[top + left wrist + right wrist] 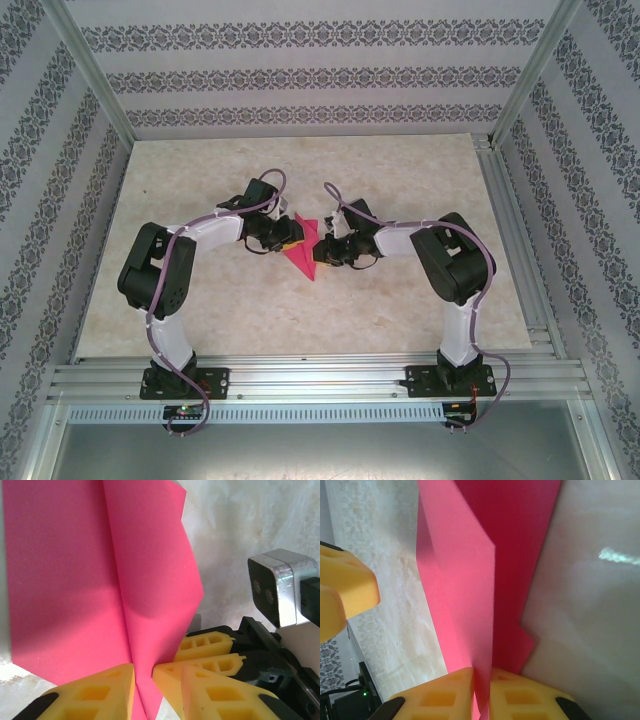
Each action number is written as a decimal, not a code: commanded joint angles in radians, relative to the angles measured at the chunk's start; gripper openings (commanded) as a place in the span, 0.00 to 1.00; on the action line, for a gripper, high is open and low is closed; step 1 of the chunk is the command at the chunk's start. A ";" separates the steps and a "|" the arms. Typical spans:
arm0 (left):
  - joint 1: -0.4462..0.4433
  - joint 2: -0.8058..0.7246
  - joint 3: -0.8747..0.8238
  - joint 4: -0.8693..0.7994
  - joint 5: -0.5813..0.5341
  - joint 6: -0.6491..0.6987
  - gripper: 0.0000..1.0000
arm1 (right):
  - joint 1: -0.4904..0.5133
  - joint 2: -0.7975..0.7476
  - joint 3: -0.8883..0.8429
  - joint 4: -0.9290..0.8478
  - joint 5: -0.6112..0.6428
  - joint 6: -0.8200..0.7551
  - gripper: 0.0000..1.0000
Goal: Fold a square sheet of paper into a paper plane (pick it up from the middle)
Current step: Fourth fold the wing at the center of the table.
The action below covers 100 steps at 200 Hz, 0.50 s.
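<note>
Marbled table [200,300], creased pink paper [303,250]: right fingers [440,695] pinch it, left fingers [95,695] flank it, hold unclear to us; opposed pulling could tear it.

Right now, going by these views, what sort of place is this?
Likely a purpose-built robot test cell, not a home: an aluminium rail frame boxes in a marble-look tabletop, and patterned panels wall it on three sides.

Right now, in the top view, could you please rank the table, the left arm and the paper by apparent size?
1. table
2. left arm
3. paper
The gaps are wide, so nearness to the camera does not upset this order.
</note>
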 commanded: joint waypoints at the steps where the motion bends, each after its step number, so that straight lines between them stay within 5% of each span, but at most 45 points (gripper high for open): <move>1: -0.007 0.026 0.042 0.046 0.008 -0.016 0.30 | 0.017 0.032 0.046 -0.069 0.057 -0.056 0.14; 100: -0.008 0.065 0.039 0.118 0.027 -0.058 0.26 | 0.019 0.061 0.120 -0.188 0.065 -0.094 0.13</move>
